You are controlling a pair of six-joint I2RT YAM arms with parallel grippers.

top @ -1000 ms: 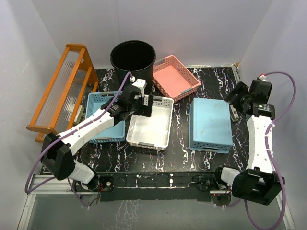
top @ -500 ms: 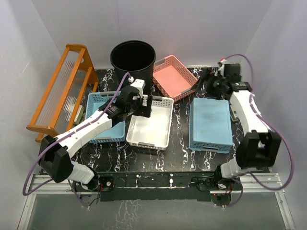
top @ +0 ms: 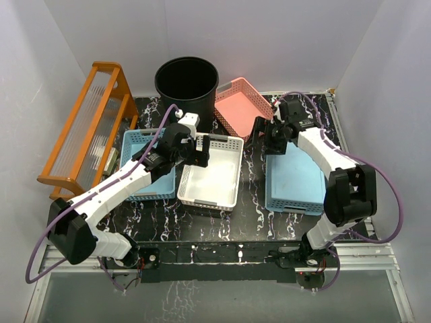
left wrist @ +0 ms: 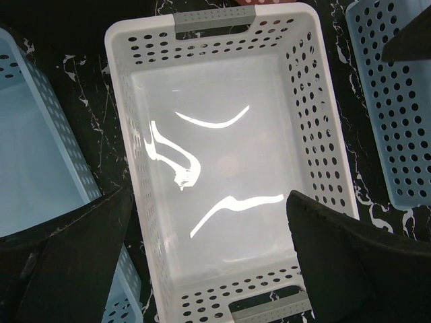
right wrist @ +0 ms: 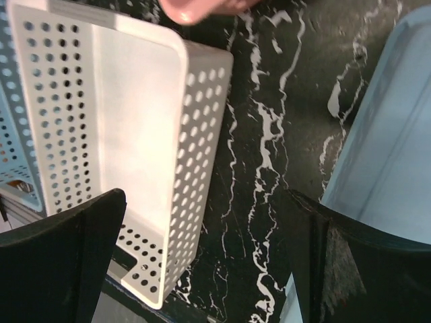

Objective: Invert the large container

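Black marbled surface (top: 249,202), white-walled enclosure. Large black ribbed bin (top: 186,84): upright at the far edge, mouth up, between the orange rack (top: 87,128) and the pink basket (top: 242,111); touched by neither hand. Right hand (top: 259,134): brought in from the right edge within the last second, now placed over the gap between pink basket and upturned blue basket (top: 293,171); fingers spread wide, nothing held. Left hand (top: 202,151): unmoved above the white basket (top: 229,142), released, empty. Judged: approach to the upturned blue basket begun, grasp and turning not yet made
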